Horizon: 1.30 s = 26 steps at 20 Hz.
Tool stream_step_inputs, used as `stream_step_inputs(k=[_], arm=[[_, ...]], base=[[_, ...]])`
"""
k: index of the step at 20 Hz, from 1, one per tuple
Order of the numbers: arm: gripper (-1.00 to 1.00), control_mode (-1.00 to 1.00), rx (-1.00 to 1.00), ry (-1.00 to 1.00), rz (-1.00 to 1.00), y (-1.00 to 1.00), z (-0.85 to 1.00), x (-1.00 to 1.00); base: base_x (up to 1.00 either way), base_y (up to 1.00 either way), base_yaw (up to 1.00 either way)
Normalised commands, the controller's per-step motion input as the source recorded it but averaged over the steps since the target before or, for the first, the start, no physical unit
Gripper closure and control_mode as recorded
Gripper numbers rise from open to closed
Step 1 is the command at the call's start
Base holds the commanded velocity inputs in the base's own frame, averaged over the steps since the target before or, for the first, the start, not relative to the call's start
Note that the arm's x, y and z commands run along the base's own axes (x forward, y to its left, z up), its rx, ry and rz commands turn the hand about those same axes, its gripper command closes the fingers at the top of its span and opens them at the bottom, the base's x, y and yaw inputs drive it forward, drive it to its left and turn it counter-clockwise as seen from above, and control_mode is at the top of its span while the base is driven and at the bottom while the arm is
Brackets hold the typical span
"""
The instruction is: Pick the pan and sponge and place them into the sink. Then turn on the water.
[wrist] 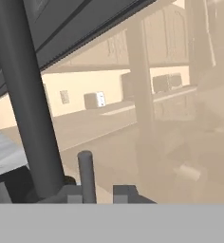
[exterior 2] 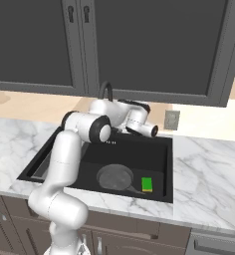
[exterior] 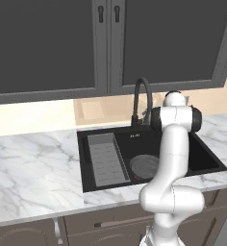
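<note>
Here, in the left base view, the pan (exterior: 143, 166) lay in the sink (exterior: 209, 163) at lower centre, beside the ribbed tray (exterior: 106, 161). In the right base view, the sponge (exterior 2: 147, 185) sat just right of the pan. In the hand view, the open end effector (wrist: 98, 193) flanked the faucet's lever (wrist: 87, 172), bottom centre.

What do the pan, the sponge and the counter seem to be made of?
Pan: probably metal, matte dark grey with a lighter inner face and no shine.
Sponge: likely foam, a flat bright green block; texture is too small to tell.
Counter: looks like polished marble, white with grey veins.
</note>
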Motion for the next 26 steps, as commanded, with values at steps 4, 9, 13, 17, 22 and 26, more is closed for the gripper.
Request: stream_step_inputs(k=[4,9,13,17,22,26], arm=[[1.0,-1.0,0.06,0.0,-0.05,-0.64,-0.26,-0.13],[1.0,-1.0,0.06,0.0,-0.05,-0.66,-0.31,-0.1],[1.0,-1.0,0.05,0.0,-0.05,-0.67,-0.33,-0.11],[1.0,-1.0,0.04,0.0,-0.05,-0.62,-0.35,-0.09],[1.0,-1.0,0.03,0.0,-0.04,-0.55,-0.33,-0.09],[1.0,-1.0,0.02,0.0,-0.03,-0.51,-0.3,-0.11]], base=[[0.0,0.0,0.0],[0.0,0.0,0.0],[0.0,0.0,0.0],[0.0,0.0,0.0],[0.0,0.0,0.0],[0.0,0.0,0.0]])
